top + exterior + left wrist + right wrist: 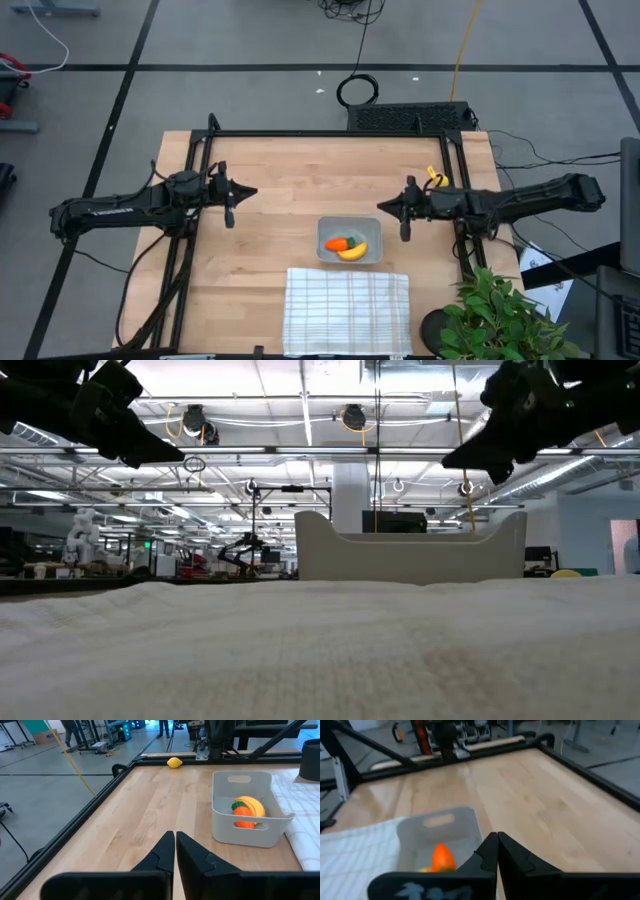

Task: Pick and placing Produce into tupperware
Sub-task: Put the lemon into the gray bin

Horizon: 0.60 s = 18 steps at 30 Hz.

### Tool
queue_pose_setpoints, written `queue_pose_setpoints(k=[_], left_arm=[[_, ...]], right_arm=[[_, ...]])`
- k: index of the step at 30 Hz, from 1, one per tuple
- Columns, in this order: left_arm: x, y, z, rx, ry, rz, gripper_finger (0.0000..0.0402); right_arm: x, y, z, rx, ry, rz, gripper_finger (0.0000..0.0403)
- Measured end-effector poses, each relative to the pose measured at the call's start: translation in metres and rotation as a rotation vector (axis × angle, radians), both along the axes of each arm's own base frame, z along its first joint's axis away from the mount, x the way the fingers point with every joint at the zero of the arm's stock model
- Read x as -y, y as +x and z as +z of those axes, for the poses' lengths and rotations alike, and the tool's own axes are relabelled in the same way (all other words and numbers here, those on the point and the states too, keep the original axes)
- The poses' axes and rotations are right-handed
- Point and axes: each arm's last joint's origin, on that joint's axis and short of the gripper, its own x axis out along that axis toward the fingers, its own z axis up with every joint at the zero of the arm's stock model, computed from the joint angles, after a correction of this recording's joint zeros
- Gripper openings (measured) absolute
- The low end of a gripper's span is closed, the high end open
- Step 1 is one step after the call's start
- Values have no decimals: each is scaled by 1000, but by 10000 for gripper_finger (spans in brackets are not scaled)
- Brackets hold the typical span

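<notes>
The grey-clear tupperware [350,240] stands on the wooden table just beyond the striped cloth. Inside it lie the orange carrot [338,243] and the yellow banana [353,252]; both also show in the left wrist view, carrot [244,816] and banana [252,805]. The small round yellow fruit [174,763] rests on the table near the right edge [435,181]. My left gripper [245,192] hovers shut over the table's left half. My right gripper [385,206] hovers shut above and right of the tupperware. Both touch nothing.
A white grid-striped cloth [347,310] lies at the near edge. A leafy potted plant [505,315] stands at the near right corner. A black frame [330,133] runs around the table. Bare wood [270,220] lies between the two grippers.
</notes>
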Motion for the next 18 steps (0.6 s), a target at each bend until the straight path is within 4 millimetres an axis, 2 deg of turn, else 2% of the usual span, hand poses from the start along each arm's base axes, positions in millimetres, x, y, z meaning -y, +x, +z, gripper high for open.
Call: queue_pose_setpoints(k=[9,18], left_arm=[[0,0,-2,-16,-8,2,21],[0,-1,-2,-26,-6,0,21]], right_arm=[[3,-9,-28,-74,-19,-100,0],[3,-10,-33,-53,-54,-86,0]])
